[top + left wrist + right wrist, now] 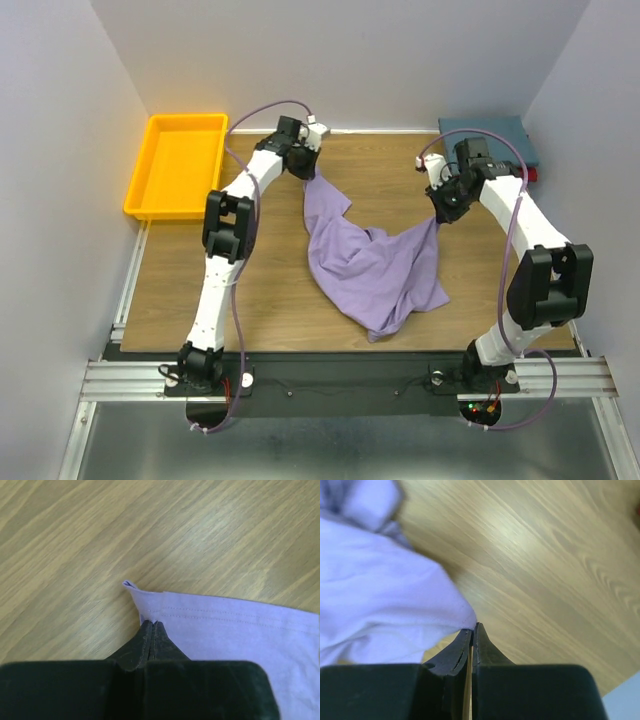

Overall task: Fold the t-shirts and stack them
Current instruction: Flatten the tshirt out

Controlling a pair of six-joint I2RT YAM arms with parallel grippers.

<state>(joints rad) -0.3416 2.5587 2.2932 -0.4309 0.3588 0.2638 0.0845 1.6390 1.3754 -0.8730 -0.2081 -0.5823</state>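
Left gripper (303, 168): jaws are pressing fully together, pinching a hemmed corner of the lavender t-shirt (375, 265) at the upper centre of the top view. In the left wrist view the gripper (151, 623) is meeting the stitched hem of the shirt (235, 625) at lower centre.
Right gripper (440, 214): jaws are closing all but completely, with only a thin slit showing lower down between the fingers. In the right wrist view its tips (472, 626) are nipping an edge of the shirt (380, 595), which is filling the left half of that frame.
Lavender t-shirt: it is stretching between both grippers in a sagging V, with its bulk spreading down toward the lower centre of the top view and wrinkling there. The corner in the right gripper is hanging clear of the wood; whether the one in the left is too cannot be told.
Dark teal t-shirt (490, 135): it is lying folded as a rectangle at the upper right corner, behind the right arm.
Red t-shirt (531, 174): only a sliver is showing under the teal one's right edge.
Table (260, 300): pale wood grain is running beneath the cloth in both wrist views.
Yellow-orange tray (150, 195): it is sitting at the upper left, well apart from all three shirts.
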